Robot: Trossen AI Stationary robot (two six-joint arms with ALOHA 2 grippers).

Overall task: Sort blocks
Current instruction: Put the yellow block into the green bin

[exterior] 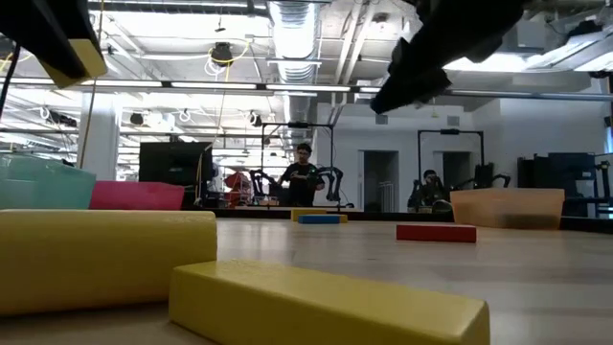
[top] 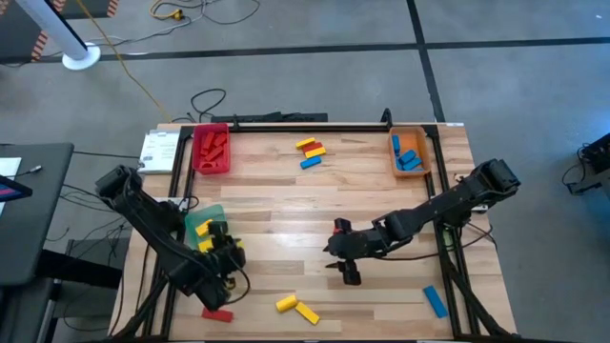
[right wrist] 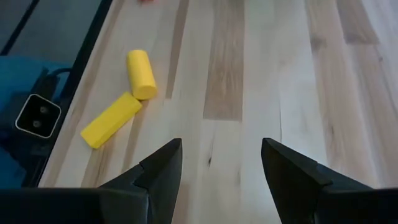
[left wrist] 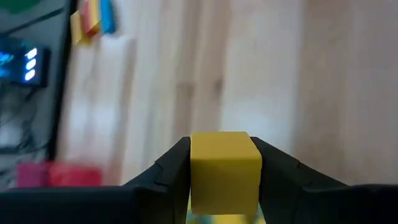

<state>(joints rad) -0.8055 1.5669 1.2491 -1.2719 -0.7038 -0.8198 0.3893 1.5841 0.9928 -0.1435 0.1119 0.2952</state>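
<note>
Fingers of the left end effector press flat against both sides of a yellow block, so the jaws stand only as far apart as the block is wide. In the high view this left end effector sits just beside the green tray, at the tray's near right corner, with two more yellow blocks lying in the tray. From table height the held block hangs well above the surface.

The right end effector holds nothing; its two fingers stand well apart over bare wood, touching no block. Seen from above, the right end effector is out toward the middle of the surface, well to the right of the green tray.

Near the surface's front edge, to the right of the green tray and nearer the camera side, lie a yellow cylinder and a yellow bar, touching or nearly touching end to end. A red block lies in front of the green tray, past the left end effector. A blue block rests far right of the green tray, near the front right corner.

Behind the green tray, at the far left, the red tray holds red blocks. The orange tray at the far right holds blue blocks. Between those two trays lies a small cluster of yellow, red and blue blocks.
</note>
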